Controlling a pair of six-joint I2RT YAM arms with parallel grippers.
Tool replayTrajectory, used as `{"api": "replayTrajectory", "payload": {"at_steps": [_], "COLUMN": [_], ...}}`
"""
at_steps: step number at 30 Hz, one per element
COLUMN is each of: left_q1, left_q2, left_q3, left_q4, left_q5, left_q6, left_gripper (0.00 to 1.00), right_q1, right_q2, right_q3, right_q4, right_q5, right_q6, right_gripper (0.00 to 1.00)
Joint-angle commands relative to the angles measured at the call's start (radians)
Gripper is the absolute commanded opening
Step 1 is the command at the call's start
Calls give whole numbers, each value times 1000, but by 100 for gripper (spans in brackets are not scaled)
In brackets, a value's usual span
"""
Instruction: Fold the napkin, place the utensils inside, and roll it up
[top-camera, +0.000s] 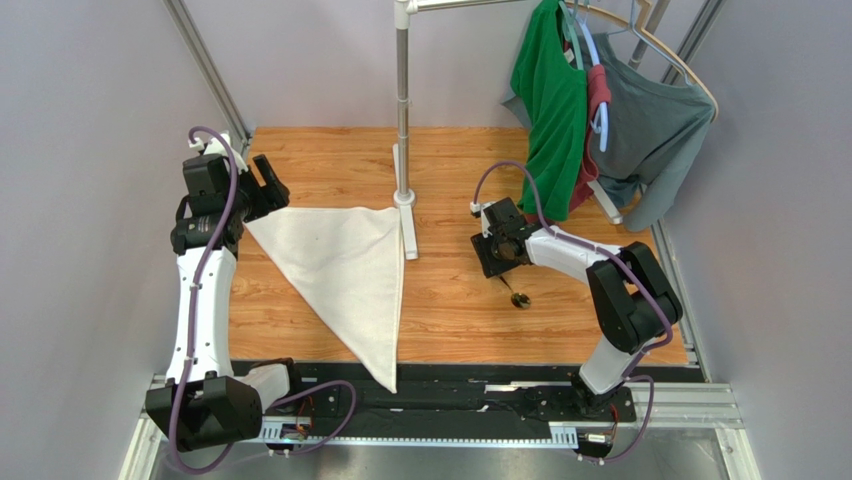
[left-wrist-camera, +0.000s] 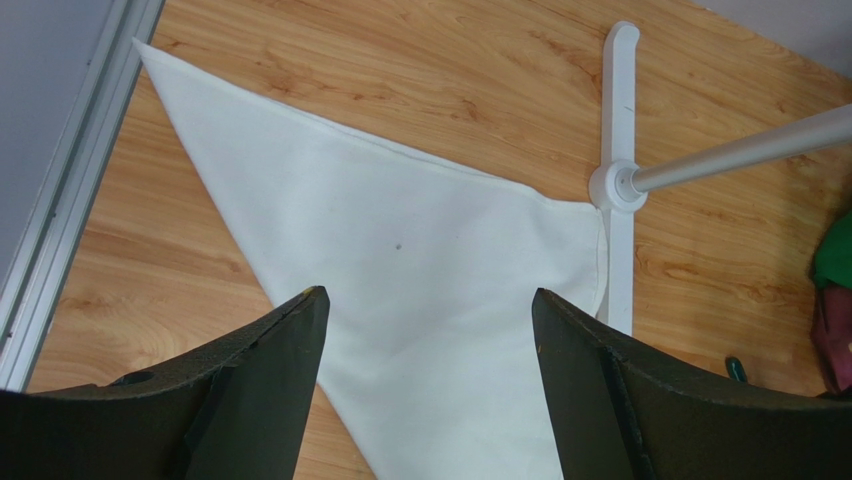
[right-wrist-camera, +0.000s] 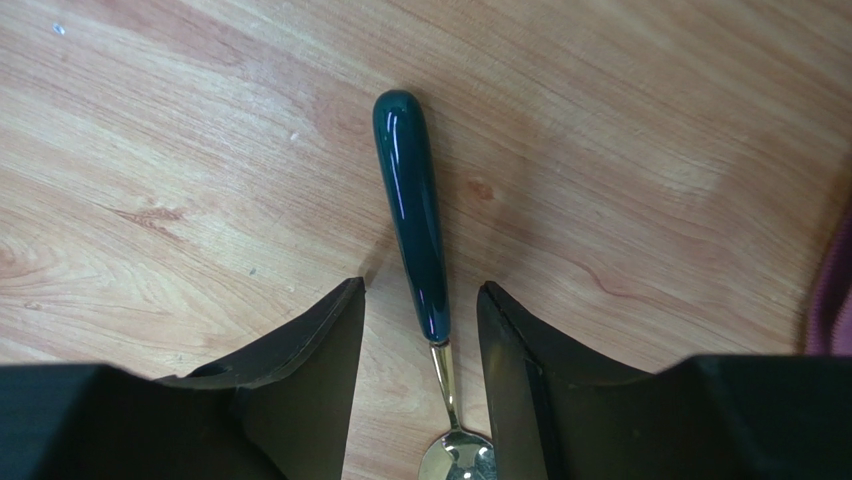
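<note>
Right gripper (right-wrist-camera: 420, 290): its two dark fingers fill the bottom of the right wrist view and stand partly open, one on each side of the spoon (right-wrist-camera: 410, 200). A strip of bare wood shows between each finger and the handle. Nothing is gripped.

Spoon position: flat on the wooden table (right-wrist-camera: 650, 150), right of centre and well apart from the napkin (top-camera: 345, 265). Its long axis runs along the gap between the fingers. The dark glossy handle points away from the wrist and the brassy bowl lies back under the jaws. In the top view only the bowl end shows, on the near side of the gripper.

Left gripper (left-wrist-camera: 430, 295): jaws wide apart and empty, hovering over the far-left part of the napkin.

Napkin: folded to a triangle. One long edge runs along the far side and the apex points to the near edge of the table. Its right corner lies just beside the base of the white pole stand (left-wrist-camera: 620, 185); whether they touch cannot be told.

Assessment: the fold appears done and the spoon pickup is the step in hand. The right arm is much the nearer to the spoon. The jaws lie across the handle, so a straight closure should catch it. The napkin lies to the robot's left of the spoon.
</note>
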Motion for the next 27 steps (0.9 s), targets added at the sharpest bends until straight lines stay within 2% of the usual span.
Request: {"api": "replayTrajectory", "payload": {"at_steps": [1, 6, 13, 17, 23, 27], "left_q1": [0, 2, 2, 0, 3, 2], "left_q2": [-10, -16, -31, -37, -49, -66], "left_q3": [6, 4, 3, 3, -2, -10], "left_q4": [5, 8, 12, 12, 16, 2], "left_q5": [-12, -1, 14, 28, 48, 20], "left_q6": [25, 20, 9, 2, -12, -20], "left_gripper": [84, 84, 84, 84, 83, 83], "right_q1": [-4, -4, -4, 16, 116, 217], "right_q2": [22, 65, 72, 78, 52, 91], "right_q3": [33, 58, 41, 78, 190, 376], "right_q4": [18, -30, -44, -64, -107, -130], "right_q5": [-45, -50, -50, -53, -61, -101], "right_q6": [-27, -15, 17, 23, 49, 83], "right_gripper": [48, 39, 12, 0, 0, 0]}}
